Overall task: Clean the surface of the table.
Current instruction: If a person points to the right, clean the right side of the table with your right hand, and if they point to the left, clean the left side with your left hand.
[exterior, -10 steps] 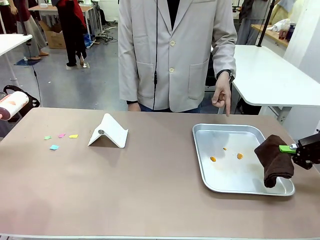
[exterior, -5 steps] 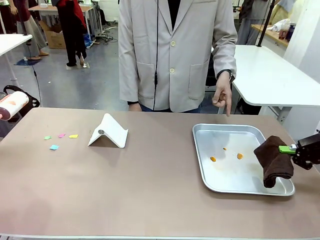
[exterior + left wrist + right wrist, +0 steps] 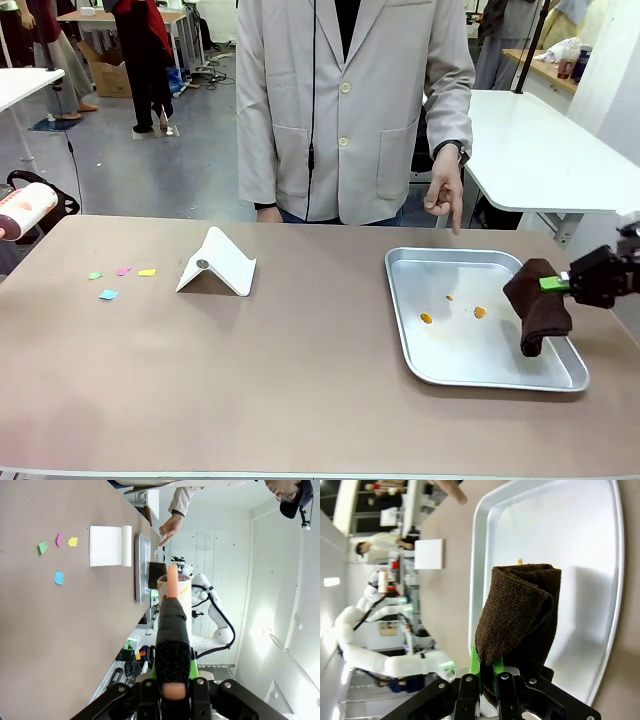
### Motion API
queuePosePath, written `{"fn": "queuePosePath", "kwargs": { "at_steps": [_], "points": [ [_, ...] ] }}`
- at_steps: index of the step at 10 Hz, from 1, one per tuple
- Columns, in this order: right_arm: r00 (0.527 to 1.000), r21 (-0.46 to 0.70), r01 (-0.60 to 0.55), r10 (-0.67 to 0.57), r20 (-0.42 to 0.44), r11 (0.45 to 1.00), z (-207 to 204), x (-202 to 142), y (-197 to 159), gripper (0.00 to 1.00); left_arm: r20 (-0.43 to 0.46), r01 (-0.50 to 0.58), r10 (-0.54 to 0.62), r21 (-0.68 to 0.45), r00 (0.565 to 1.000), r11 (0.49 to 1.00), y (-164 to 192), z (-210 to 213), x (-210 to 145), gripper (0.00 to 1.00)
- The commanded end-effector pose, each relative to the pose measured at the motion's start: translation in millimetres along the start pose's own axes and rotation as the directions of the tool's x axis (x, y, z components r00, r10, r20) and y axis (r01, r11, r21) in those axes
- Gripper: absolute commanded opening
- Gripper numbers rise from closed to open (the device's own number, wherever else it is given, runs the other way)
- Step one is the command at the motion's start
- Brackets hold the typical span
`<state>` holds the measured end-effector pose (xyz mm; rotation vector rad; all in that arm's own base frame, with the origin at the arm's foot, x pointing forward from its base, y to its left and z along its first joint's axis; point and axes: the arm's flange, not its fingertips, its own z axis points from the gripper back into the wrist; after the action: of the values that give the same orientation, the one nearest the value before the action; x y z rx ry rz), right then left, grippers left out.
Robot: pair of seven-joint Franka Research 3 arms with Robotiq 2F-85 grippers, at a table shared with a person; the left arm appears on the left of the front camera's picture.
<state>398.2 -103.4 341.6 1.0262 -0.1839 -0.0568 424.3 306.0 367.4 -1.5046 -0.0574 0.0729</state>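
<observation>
One dark brown cloth (image 3: 535, 305) is pinched between the green pads of the right gripper (image 3: 556, 283), the fingers pressed tight on its upper fold, and since half a second ago both have drawn a little toward the far side, so the cloth's hanging end now sits farther back over the right part of the silver tray (image 3: 400, 300); whether it touches the tray floor I cannot tell. The right wrist view shows the same grip, the fingertips closed on the folded cloth above the tray's pale bottom. Orange spots (image 3: 479, 312) lie where they were in the tray. The table (image 3: 300, 390) spans the front view, matte taupe-brown, carrying the tray at its right. Left of centre on it are a white folded stand (image 3: 215, 263) and small coloured paper scraps (image 3: 108, 294), all unmoved. The person's hand (image 3: 443, 195) still points down just beyond the tray's far edge. At the table's left end the left gripper (image 3: 173, 630) stays closed on a white and orange container (image 3: 25, 208).
</observation>
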Motion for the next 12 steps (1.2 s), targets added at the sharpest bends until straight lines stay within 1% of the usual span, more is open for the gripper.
{"fn": "queuePosePath", "kwargs": {
  "at_steps": [1, 2, 3, 4, 5, 8, 9, 12],
  "points": [
    [0.999, -0.178, -0.033, 0.029, -0.026, 0.984, -4, 17, 16, 0.11, 0.008, 0.008, -0.008, -0.025, 1.0, 1.0, -3, 0, -3, 0.03],
    [0.998, -0.227, -0.054, 0.051, -0.021, 0.972, -7, 28, 21, 0.11, 0.008, 0.008, -0.008, -0.025, 1.0, 1.0, -3, 0, -3, 0.03],
    [0.995, -0.257, -0.1, 0.09, -0.05, 0.961, -13, 36, 23, 0.11, 0.008, 0.008, -0.008, -0.025, 1.0, 1.0, -3, 0, -3, 0.03],
    [0.992, -0.314, -0.125, 0.118, -0.042, 0.941, -27, 43, 22, 0.11, 0.008, 0.008, -0.008, -0.025, 1.0, 1.0, -3, 0, -3, 0.03],
    [0.99, -0.365, -0.132, 0.137, -0.011, 0.922, -40, 44, 20, 0.11, 0.008, 0.008, -0.008, -0.025, 1.0, 1.0, -3, 0, -3, 0.03],
    [0.993, -0.453, -0.102, 0.121, 0.012, 0.886, -69, 48, 16, 0.11, 0.008, 0.008, -0.008, -0.025, 1.0, 1.0, -3, 0, -3, 0.03],
    [0.994, -0.473, -0.084, 0.11, 0.027, 0.877, -81, 49, 13, 0.11, 0.008, 0.008, -0.008, -0.025, 1.0, 1.0, -3, 0, -3, 0.03],
    [0.996, -0.473, -0.084, 0.086, -0.018, 0.877, -118, 48, 11, 0.11, 0.008, 0.008, -0.008, -0.025, 1.0, 1.0, -3, 0, -3, 0.03]
  ]
}}
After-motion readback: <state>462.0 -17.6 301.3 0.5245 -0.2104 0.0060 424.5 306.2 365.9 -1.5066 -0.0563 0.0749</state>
